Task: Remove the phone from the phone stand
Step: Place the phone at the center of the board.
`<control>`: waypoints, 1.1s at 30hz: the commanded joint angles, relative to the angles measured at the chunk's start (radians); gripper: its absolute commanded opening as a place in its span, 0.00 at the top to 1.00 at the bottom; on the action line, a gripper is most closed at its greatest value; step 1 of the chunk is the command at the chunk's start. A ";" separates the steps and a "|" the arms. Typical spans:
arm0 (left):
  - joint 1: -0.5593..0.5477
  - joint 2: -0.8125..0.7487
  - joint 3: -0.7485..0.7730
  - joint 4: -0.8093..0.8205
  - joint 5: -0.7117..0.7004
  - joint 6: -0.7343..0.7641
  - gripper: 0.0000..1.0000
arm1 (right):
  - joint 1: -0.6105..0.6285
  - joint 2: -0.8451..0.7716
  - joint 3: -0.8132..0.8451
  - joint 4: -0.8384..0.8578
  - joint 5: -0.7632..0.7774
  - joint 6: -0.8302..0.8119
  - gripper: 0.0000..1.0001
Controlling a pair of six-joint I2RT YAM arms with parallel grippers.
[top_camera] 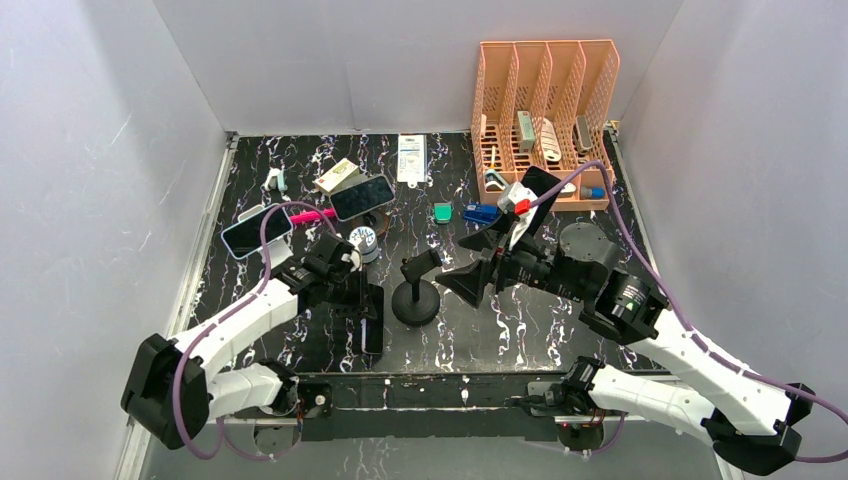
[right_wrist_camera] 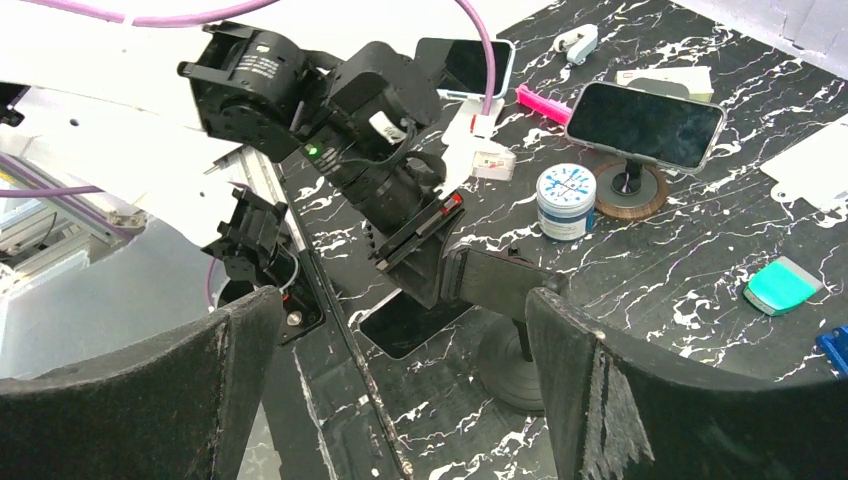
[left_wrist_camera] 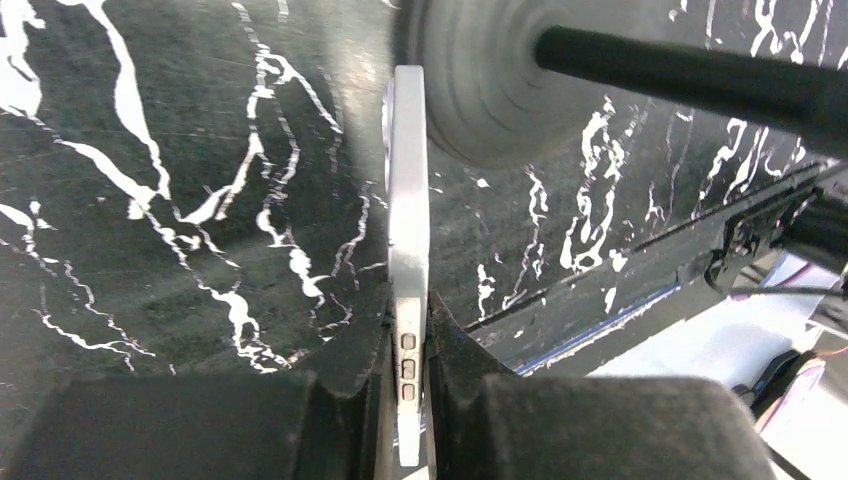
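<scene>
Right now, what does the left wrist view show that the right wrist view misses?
Only left wrist: the side buttons of the white-edged phone, clamped edge-on in the shut left tool. Only right wrist: the open right tool, a second dark phone on a round wooden stand, a white round tin. Both: the held phone, the black round-based phone stand, the black marbled table.

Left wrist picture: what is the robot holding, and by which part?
The left fingers pinch the phone by its flat faces, at its side buttons. The right fingers are open and empty.

Readable text: none I can make out.
White packet (top_camera: 411,158), left of orange rack (top_camera: 597,75): print too small.
</scene>
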State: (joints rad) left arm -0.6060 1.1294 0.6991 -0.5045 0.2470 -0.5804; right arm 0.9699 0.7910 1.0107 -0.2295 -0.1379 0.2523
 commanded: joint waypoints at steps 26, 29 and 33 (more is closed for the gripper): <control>0.115 0.089 -0.056 0.093 0.006 0.003 0.72 | 0.003 -0.028 -0.022 0.040 0.002 0.013 0.01; 0.115 0.086 -0.051 0.084 -0.011 0.001 0.71 | 0.003 -0.034 -0.021 0.036 0.008 0.013 0.01; 0.115 0.072 -0.046 0.063 -0.056 -0.001 0.69 | 0.003 -0.039 -0.022 0.030 0.013 0.011 0.01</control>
State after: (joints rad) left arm -0.4965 1.2362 0.6437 -0.4042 0.2436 -0.5835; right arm 0.9699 0.7715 0.9981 -0.2306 -0.1360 0.2604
